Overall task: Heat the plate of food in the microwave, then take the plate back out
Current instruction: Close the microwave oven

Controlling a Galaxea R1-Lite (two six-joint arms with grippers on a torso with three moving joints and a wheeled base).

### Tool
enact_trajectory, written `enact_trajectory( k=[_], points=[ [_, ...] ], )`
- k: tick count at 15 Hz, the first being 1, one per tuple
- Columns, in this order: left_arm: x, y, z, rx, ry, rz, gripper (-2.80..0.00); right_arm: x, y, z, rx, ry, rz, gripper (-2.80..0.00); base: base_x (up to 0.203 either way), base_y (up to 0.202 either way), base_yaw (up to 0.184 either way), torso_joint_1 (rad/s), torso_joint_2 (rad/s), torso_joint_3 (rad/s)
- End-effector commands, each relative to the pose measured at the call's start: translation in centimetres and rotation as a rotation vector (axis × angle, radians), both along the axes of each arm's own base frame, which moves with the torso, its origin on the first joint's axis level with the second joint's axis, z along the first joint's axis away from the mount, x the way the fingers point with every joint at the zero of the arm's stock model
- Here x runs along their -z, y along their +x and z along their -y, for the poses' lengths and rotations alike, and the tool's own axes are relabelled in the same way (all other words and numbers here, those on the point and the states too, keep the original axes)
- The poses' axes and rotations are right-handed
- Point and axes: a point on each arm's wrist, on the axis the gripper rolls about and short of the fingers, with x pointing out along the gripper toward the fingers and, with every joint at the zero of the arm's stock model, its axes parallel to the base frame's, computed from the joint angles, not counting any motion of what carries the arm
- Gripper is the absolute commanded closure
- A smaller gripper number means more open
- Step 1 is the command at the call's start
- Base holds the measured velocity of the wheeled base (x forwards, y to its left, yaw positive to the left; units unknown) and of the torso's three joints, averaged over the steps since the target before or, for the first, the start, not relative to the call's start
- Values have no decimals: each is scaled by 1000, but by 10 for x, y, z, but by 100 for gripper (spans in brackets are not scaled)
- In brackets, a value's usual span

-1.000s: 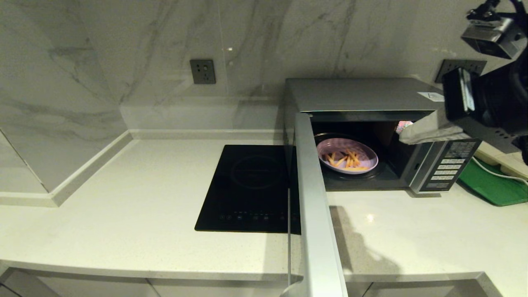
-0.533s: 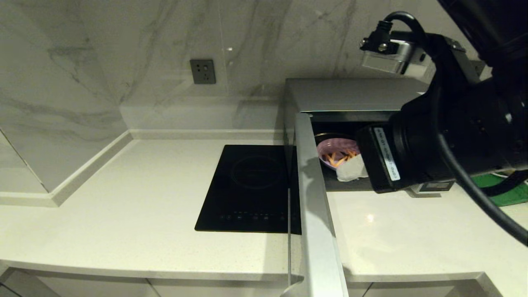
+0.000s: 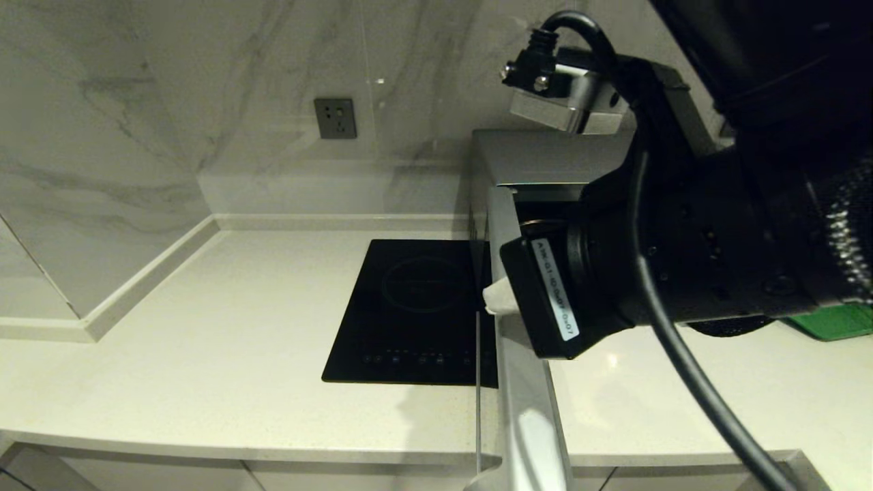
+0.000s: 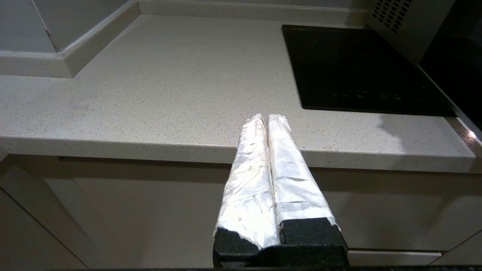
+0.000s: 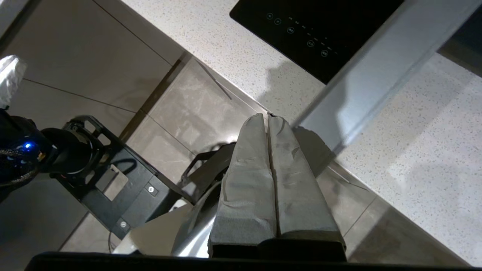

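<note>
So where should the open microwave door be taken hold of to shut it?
Probably the door's free end nearest the robot, from the cooktop side: it stands open edge-on, hinged at the microwave, so leverage is best there. Right tool is shut.

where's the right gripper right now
In the head view the right gripper sits right of centre, shut, over the top edge of the microwave's open door, just right of the black cooktop.
</note>
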Motion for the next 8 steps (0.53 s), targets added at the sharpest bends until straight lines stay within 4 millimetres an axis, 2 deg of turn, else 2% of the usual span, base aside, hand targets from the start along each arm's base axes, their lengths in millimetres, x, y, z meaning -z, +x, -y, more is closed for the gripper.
enact_trajectory(
  k=[1, 8],
  points=[
    [0, 0, 0, -1, -1, 0, 0, 14, 7, -14, -2, -39, -23, 0, 0, 0, 0, 0, 0, 0],
    [0, 0, 0, -1, -1, 0, 0, 29, 13, -22, 6, -80, -58, 0, 0, 0, 0, 0, 0, 0]
  ],
)
